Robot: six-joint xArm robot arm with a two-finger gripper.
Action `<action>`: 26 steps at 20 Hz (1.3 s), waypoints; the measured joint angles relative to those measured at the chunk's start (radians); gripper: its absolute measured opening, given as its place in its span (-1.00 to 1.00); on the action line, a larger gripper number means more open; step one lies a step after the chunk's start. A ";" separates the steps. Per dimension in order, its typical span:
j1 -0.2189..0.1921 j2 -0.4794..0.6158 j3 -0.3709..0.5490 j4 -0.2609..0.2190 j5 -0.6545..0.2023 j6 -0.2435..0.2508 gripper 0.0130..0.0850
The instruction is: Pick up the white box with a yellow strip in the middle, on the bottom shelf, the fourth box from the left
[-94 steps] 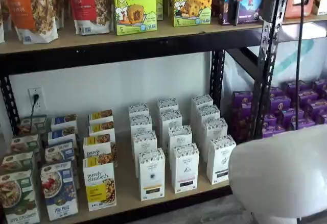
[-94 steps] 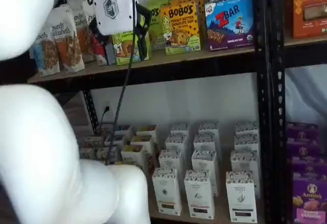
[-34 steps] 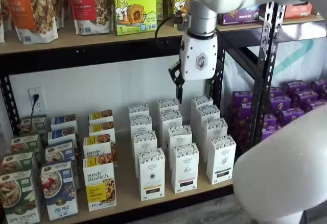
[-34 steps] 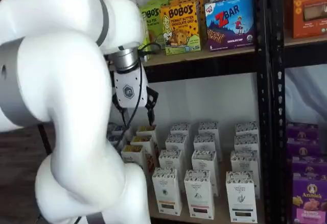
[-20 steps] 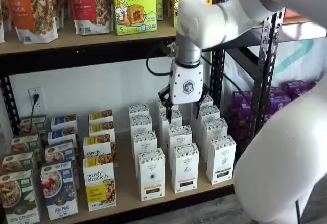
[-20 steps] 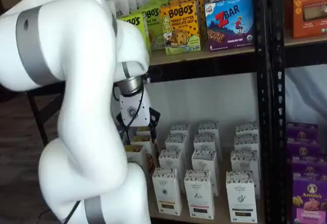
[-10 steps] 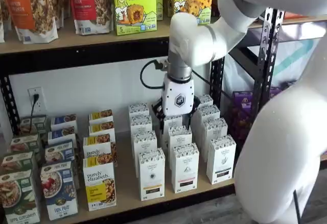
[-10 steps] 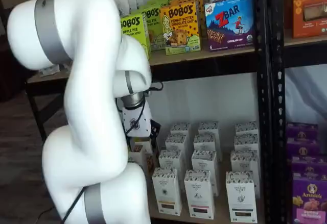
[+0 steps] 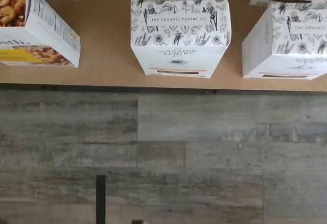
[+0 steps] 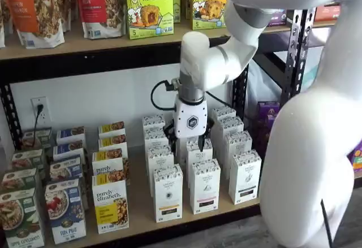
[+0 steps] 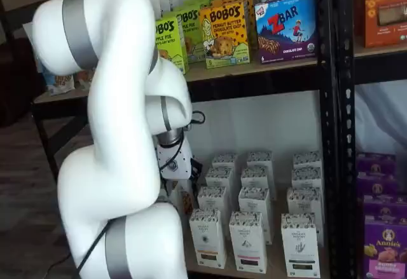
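I'm hovering my gripper point(image 10: 189, 146), fingers spread wide and holding nothing, over the floor in front of the shelf; the white box with a yellow strip point(image 10: 168, 193) is standing upright at the bottom shelf point(image 10: 141, 217) front edge, below and further back than me, in toward the shelf.

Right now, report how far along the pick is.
Done: the arm has brought the end effector down in front of the white cartons on the bottom shelf. In hand: nothing; its fingers hang free. Left: line up on the white box with a yellow strip, which stands untouched, grip it and lift.
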 joint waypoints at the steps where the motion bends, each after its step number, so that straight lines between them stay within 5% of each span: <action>1: 0.000 0.016 -0.006 -0.002 -0.010 0.001 1.00; 13: -0.016 0.213 -0.107 0.038 -0.100 -0.052 1.00; 19: -0.026 0.329 -0.208 0.108 -0.125 -0.125 1.00; 26: -0.038 0.446 -0.329 0.132 -0.113 -0.158 1.00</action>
